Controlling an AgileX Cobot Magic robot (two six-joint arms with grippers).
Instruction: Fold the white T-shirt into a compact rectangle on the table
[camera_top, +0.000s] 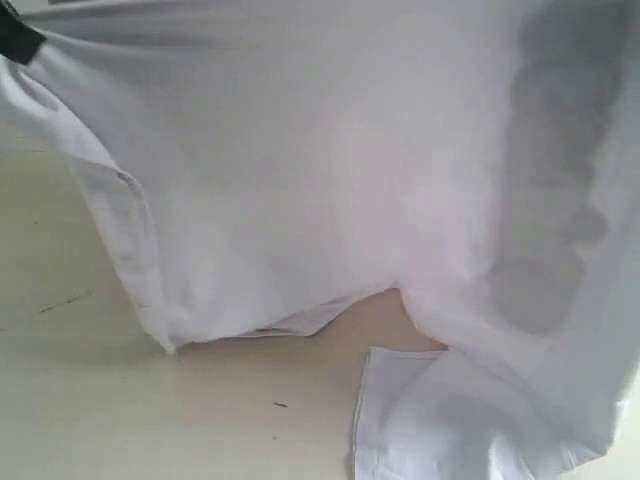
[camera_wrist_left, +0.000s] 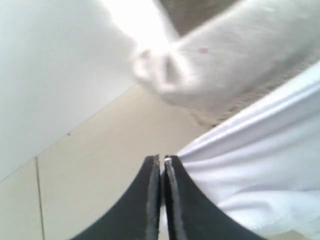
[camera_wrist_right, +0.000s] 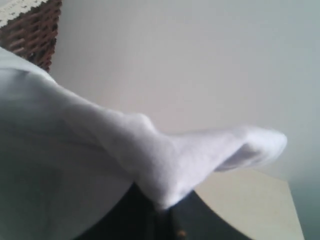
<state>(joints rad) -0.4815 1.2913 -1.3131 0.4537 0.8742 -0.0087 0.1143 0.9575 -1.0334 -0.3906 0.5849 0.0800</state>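
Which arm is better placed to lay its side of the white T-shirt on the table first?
Probably the left. Both the left gripper and the right gripper are shut on the white T-shirt, but its right side is held high above the table, while the left side is held a little lower.

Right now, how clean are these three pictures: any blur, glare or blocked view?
Exterior view: the white T-shirt fills most of the frame, soft-focused. Left wrist view: glare blows out the far cloth; left gripper fairly sharp. Right wrist view: a blurred fold dominates the foreground.
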